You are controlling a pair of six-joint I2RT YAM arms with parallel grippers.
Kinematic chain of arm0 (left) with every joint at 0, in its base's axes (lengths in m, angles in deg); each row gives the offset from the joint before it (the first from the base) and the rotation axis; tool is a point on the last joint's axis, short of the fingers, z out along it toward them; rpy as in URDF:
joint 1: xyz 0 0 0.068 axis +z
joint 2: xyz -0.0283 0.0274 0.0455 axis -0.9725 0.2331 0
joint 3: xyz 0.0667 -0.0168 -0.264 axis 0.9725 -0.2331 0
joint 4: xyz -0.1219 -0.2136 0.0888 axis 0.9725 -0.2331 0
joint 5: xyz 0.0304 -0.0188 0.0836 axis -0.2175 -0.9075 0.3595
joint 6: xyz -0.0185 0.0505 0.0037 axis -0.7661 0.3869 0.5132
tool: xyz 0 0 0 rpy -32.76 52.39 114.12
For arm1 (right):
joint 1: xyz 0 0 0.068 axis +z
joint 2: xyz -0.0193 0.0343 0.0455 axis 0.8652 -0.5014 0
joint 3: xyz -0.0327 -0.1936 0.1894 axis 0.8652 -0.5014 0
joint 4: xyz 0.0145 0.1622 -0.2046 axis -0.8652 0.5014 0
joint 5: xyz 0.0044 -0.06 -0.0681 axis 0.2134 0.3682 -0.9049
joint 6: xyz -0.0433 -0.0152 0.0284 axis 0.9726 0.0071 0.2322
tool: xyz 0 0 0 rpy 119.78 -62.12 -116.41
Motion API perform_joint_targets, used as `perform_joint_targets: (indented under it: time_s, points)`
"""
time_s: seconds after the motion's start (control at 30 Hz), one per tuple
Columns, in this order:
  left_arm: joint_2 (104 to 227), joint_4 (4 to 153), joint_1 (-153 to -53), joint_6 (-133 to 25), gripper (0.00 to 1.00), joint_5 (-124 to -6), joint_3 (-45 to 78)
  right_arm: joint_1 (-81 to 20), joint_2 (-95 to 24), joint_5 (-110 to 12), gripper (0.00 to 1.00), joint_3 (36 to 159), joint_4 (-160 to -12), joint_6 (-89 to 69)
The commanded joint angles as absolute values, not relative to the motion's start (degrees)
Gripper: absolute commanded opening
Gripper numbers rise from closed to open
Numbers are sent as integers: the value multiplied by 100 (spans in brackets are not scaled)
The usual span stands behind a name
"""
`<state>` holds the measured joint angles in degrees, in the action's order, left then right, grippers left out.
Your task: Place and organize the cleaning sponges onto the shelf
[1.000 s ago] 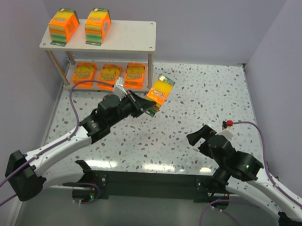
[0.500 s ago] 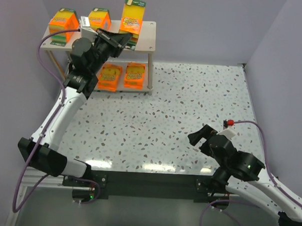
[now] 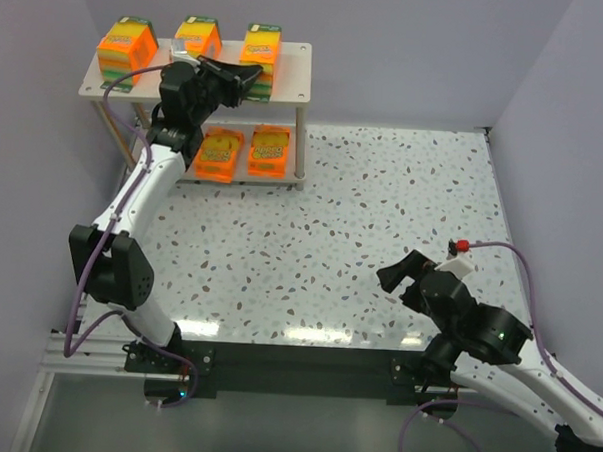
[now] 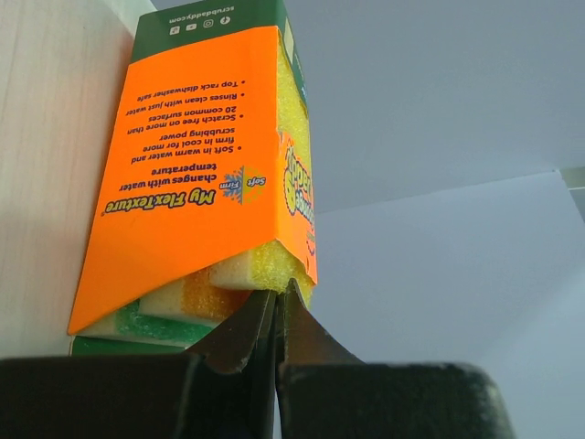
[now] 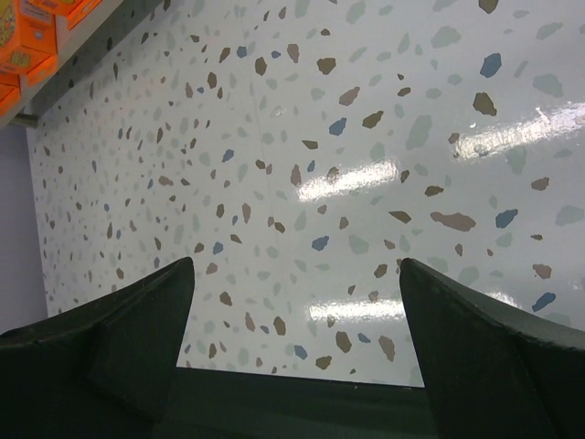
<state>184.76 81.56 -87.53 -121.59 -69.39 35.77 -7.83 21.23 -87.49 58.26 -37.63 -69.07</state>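
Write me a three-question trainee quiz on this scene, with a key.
1. True or false: the right gripper holds a sponge pack.
2. How many thick packs stand on the top board of the shelf?
3. The left gripper is at which of them: A) the leftmost pack; B) the middle pack; C) the rightmost pack?
Key: 1 false, it is open and empty; 2 three; 3 C.

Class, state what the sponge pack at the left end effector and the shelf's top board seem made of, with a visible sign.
Sponge pack: porous yellow, orange and green foam in a matte printed card sleeve; pitted ends, crisp fold.
Shelf top board: probably pale laminated wood; faint grain, matte face.
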Motion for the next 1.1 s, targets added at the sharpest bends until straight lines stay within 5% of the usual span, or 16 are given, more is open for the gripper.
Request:
perform_joint_targets:
  time_s: [0.0, 0.03, 0.27, 0.33, 0.47, 0.7, 1.07]
  points:
    - [18589, 8514, -8724, -12453, 0, -7184, 3815, -796, 2212, -9006, 97, 6086, -3668, -6855]
    - [18589, 8505, -8724, -12453, 2, -7211, 3815, -787, 2212, -9006, 98, 6086, -3668, -6855]
    - [18353, 8803, -8698, -12128, 77, -7061, 3771, -787, 2116, -8900, 99, 6068, -3835, -6680]
    - [18273, 8952, -8698, -12023, 86, -7149, 3771, -787, 2124, -8856, 99, 6042, -3914, -6601]
    - [17748, 9199, -8698, -11514, 92, -7570, 3596, -787, 2195, -8681, 99, 5998, -4247, -6180]
    - [15542, 8937, -8716, -9373, 96, -7844, 1560, -796, 2256, -8619, 99, 6016, -4450, -5599]
    - [12983, 5316, -8716, -7083, 100, -6579, 563, -787, 1844, -8549, 99, 6191, -4372, -5141]
